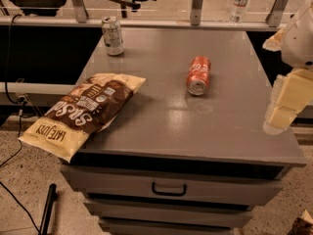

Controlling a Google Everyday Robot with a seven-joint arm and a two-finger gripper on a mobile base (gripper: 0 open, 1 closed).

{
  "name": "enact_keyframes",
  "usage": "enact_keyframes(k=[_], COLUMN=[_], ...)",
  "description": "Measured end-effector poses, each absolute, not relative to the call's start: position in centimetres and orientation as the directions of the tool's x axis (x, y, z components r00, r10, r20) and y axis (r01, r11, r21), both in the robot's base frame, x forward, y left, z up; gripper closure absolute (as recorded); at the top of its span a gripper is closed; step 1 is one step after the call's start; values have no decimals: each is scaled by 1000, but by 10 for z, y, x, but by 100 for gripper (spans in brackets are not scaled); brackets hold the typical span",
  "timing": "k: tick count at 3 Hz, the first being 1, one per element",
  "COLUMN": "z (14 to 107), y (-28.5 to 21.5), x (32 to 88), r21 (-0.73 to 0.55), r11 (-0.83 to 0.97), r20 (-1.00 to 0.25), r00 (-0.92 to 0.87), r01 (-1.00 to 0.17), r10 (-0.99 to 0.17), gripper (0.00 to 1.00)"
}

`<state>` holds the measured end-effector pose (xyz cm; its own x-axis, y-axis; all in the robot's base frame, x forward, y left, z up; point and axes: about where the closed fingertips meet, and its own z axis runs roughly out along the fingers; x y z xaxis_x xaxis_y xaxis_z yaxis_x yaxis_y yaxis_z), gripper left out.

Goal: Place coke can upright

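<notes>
Grey cabinet top [230, 131] is seen bearing one coke can [198, 75], laid on its side near the middle, long axis running toward the camera. Well apart to its right, the gripper [284, 106] is held at the edge, empty; it is fully open. One upright silver can [113, 35] and one chip bag [83, 112] are counted.
</notes>
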<state>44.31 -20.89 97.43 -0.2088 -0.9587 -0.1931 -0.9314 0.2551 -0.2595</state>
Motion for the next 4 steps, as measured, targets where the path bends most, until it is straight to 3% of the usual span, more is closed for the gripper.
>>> enact_keyframes(k=[2, 3, 4], z=[950, 943, 934], y=[-195, -190, -190], x=[511, 558, 586], r21=[-428, -543, -551], r11=[-3, -202, -337], r20=[-105, -41, 2], r00=[53, 266, 402], r01=[-904, -815, -764], r10=[-993, -963, -916], gripper=[0, 0, 0])
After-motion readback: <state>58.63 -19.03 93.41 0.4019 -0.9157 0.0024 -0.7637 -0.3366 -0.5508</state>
